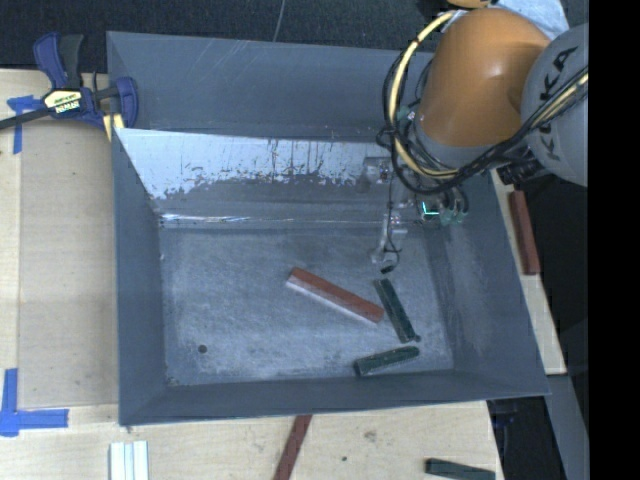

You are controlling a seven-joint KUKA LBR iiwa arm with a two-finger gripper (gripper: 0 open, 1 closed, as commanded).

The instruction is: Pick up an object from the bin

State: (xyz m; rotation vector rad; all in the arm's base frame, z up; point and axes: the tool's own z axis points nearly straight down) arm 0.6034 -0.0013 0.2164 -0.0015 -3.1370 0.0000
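Dark green bar near the fingers looks stiff and light; grip across its middle. Their opening: cannot tell.

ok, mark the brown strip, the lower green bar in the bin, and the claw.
brown strip (335, 297), camera view, middle of its top face.
lower green bar (388, 360), camera view, middle of its length.
claw (387, 258), camera view, its lower tip.

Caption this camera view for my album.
End effector hangs near a reddish-brown stick and two dark green bars in a grey bin.
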